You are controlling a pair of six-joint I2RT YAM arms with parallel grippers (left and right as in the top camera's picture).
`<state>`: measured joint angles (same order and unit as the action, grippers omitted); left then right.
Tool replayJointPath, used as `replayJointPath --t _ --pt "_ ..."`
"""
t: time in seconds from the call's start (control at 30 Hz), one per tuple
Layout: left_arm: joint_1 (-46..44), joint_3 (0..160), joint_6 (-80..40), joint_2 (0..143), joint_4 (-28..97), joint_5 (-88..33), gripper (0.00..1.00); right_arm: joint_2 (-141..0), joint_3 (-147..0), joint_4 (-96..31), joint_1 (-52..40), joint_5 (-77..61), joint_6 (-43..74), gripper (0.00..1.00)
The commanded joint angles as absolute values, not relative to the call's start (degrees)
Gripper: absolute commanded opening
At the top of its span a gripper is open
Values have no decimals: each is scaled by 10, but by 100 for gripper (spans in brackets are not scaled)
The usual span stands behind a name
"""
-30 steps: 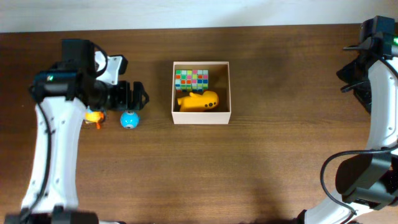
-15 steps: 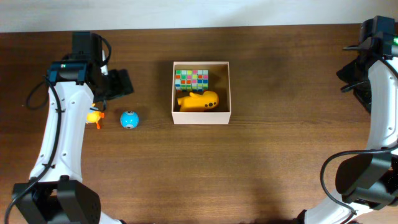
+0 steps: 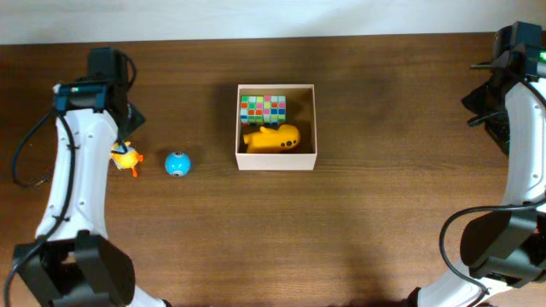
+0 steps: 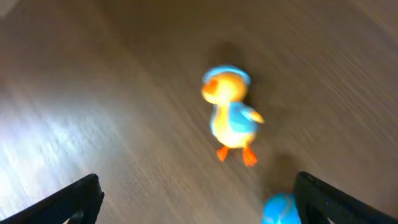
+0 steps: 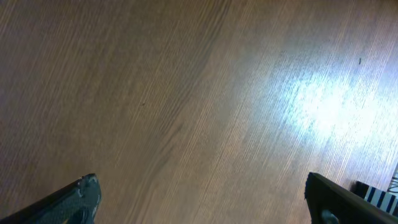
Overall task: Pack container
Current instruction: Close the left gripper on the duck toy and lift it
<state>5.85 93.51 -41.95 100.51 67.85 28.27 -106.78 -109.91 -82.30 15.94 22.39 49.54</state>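
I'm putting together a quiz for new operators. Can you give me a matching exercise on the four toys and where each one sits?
Things:
1. checkered cube
2. yellow submarine
3. blue ball
4. duck

Places:
A. on the table, farthest from the box
B. in the box, upper part of the overhead view
C. on the table, between duck and box
D. in the box, lower part of the overhead view

Pairs: 1-B, 2-D, 3-C, 4-A

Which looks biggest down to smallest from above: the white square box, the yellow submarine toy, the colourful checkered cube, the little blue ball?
1. White square cardboard box
2. Yellow submarine toy and colourful checkered cube: too alike to rank
3. Small blue ball
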Motion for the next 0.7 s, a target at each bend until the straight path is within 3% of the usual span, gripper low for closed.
replayJointPath --t 0.0,0.43,0.67 --pt "95 920 -517 1036 675 279 99 -1062 -1099 -823 162 227 500 99" --pt "143 920 -459 1155 584 101 99 -1062 -1099 -823 162 227 500 99" --pt "143 920 -435 1193 571 67 99 -1063 -1099 -823 162 227 500 99"
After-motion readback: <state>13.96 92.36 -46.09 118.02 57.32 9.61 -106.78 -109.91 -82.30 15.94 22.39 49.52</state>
